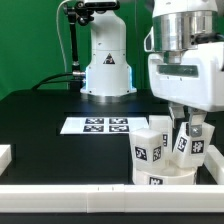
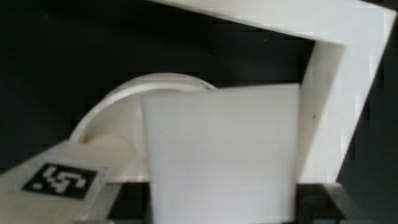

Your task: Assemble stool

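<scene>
The surface (image 1: pixel 40 125) is flat and black, edged along the near side by a white rail (image 1: pixel 70 199). The marker board (image 1: pixel 96 125) lies flat on it near the middle, in front of the robot base (image 1: pixel 107 72). Toward the exterior view's right, the round seat (image 1: pixel 166 176) rests near the front rail, with tagged leg blocks (image 1: pixel 150 145) standing on it

We see our arm (image 1: pixel 185 55) reaching straight down with its white wrist upright, the gripper (image 1: pixel 187 128) pointing at the table, its two fingers (image 1: pixel 176 122) closed on a leg block (image 1: pixel 186 142) held between them.
</scene>
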You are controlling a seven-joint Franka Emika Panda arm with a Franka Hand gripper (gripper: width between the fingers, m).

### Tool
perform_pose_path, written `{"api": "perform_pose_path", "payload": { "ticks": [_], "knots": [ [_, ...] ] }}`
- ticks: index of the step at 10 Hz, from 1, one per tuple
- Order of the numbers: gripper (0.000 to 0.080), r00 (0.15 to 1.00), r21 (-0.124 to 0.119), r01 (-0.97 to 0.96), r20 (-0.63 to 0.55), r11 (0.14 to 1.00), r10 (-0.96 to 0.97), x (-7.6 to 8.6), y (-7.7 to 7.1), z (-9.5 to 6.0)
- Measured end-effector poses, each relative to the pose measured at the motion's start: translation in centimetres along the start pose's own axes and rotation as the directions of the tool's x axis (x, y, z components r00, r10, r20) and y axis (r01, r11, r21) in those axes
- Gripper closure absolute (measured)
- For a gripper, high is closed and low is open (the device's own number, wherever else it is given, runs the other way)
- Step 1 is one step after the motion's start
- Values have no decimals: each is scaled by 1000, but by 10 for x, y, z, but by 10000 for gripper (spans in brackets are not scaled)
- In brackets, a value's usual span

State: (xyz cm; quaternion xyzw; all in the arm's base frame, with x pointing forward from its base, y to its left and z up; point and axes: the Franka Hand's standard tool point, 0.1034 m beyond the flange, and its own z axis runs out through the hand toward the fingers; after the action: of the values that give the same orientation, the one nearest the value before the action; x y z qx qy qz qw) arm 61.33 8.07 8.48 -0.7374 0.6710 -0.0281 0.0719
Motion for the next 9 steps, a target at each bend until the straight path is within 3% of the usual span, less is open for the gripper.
{"api": "perform_pose_path", "payload": {
  "ticks": [2, 5, 6, 7, 8, 9],
  "knots": [
    [459, 984, 10, -176, 26, 984, 176, 0, -1, 1],
    [438, 953, -4, -302, 31, 953, 302, 1, -1, 1],
    [438, 960, -22, -277, 26, 961, 277, -1, 0, 0],
    [264, 974, -59, -226, 18, 972, 227, -7, -4, -5],
    [264, 986, -70, -163, 8, 984, 164, -12, -10, -12],
    [170, 990, -64, -137, 10, 988, 138, -18, -15, -18]
  ]
}}
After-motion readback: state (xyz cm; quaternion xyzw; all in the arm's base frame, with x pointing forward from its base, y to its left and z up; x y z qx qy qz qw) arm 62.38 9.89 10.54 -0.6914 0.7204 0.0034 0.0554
